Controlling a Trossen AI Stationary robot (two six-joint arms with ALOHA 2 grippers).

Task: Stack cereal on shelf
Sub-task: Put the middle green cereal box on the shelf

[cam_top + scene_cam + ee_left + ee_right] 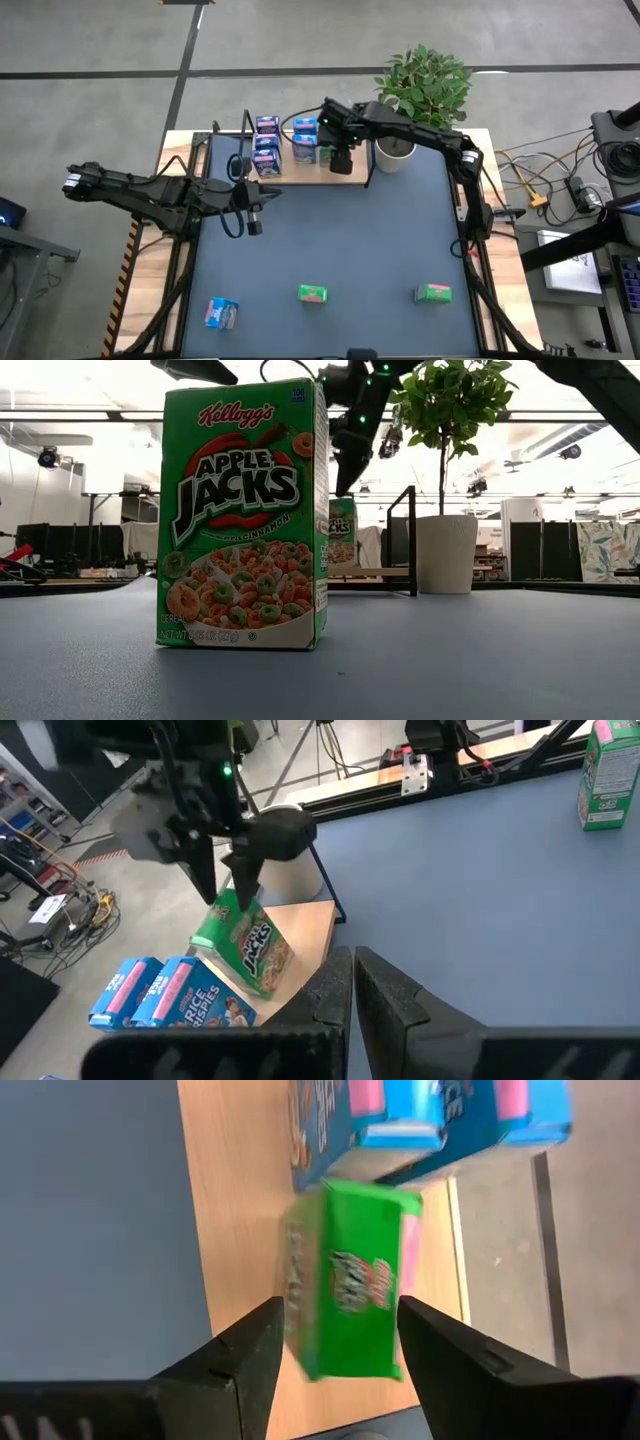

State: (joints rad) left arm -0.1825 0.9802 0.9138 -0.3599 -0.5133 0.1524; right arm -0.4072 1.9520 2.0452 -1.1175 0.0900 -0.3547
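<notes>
A low shelf with a wooden board (300, 172) stands at the table's far side and bears several blue cereal boxes (266, 145). My right gripper (335, 1345) hangs over the board's right part, open and slanting down. Under its fingertips a green cereal box (350, 1290) is tilted and blurred. In the left wrist view the box (245, 945) leans with its lower end on the board (300, 935). My left gripper (252, 212) waits shut over the table's left middle, holding nothing. My right gripper's fingers (205, 870) come from above, slanting down, and stand on either side of the green box's upper end (225, 908). Whether they touch it I cannot tell. The box is tilted, its lower end on the shelf board.
A white pot (395, 150) with a leafy plant stands right of the shelf. Near the front edge, two green boxes (312, 293) (433, 293) and a blue box (221, 313) stand. Bare grey mat lies between them and the shelf.
</notes>
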